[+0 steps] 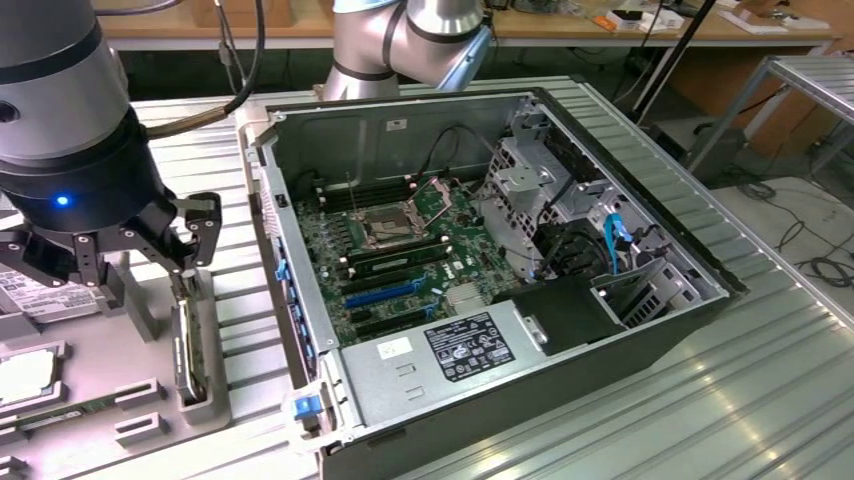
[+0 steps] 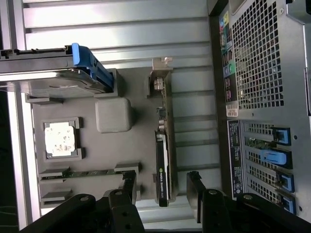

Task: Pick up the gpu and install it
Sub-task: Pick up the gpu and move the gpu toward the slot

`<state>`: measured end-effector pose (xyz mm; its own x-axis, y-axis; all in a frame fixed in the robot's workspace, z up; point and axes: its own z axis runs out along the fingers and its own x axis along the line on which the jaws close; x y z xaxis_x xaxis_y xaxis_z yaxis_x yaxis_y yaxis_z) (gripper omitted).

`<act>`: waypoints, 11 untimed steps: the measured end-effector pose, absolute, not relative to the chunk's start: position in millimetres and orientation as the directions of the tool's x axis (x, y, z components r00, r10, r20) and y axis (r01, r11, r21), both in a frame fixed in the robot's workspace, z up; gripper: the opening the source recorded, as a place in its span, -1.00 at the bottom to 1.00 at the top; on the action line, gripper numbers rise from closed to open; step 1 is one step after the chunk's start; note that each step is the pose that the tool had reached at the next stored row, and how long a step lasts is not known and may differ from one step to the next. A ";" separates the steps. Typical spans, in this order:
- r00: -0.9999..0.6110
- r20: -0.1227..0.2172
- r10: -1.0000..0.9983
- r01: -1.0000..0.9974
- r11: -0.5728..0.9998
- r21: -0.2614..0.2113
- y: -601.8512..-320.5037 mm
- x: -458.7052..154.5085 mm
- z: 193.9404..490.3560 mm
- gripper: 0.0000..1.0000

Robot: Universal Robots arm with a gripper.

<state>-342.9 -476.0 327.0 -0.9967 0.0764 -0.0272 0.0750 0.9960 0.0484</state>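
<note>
Because it is stood on edge in a slotted grey holder tray, the thin dark gpu card with a silver end bracket is presented beneath the gap between the jaws, untouched. The black gripper is held wide open above it; an opened black computer case is set outside one jaw.
</note>
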 end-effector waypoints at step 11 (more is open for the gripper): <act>-0.997 -0.027 0.076 0.075 0.996 0.048 -481.7 -343.0 314.5 0.08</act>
<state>-343.0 -481.7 314.5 -0.9967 0.0763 -0.0273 0.0750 0.9960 0.0484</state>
